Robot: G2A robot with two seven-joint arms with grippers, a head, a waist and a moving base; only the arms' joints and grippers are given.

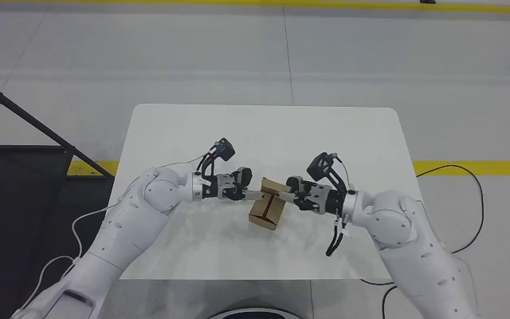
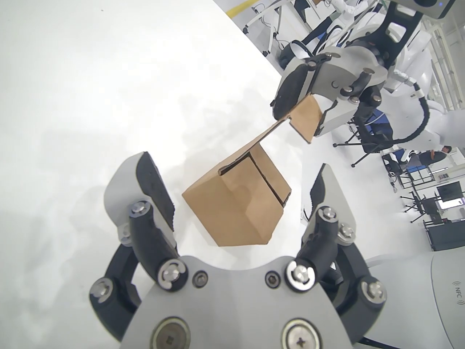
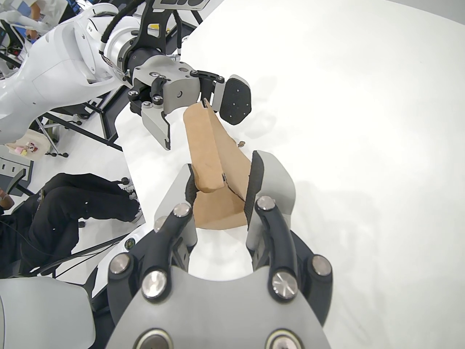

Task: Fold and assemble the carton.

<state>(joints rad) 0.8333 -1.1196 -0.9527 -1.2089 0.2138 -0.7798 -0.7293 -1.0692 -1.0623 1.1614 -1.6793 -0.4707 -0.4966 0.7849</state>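
White table [image 1: 159, 135]: half-folded carton [image 1: 267, 209], flap [image 2: 307, 119] seemingly pinched by right jaws.

Table [image 1: 351, 135]: white, with rounded corners, standing on the floor.
Floor [image 1: 159, 56]: pale grey, with seams crossing beyond the table's far edge.
Yellow line [image 1: 458, 167]: on the floor, running out from the table's right edge; a shorter piece shows at the left edge.
Black mat [image 1: 32, 207]: on the floor off the table's left edge.
Black cable [image 1: 481, 209]: curves over the floor off the right edge.
Brown bit [image 3: 240, 143]: tiny, a corner of the carton showing past its flap.
Monitor [image 2: 449, 192]: in the room behind.
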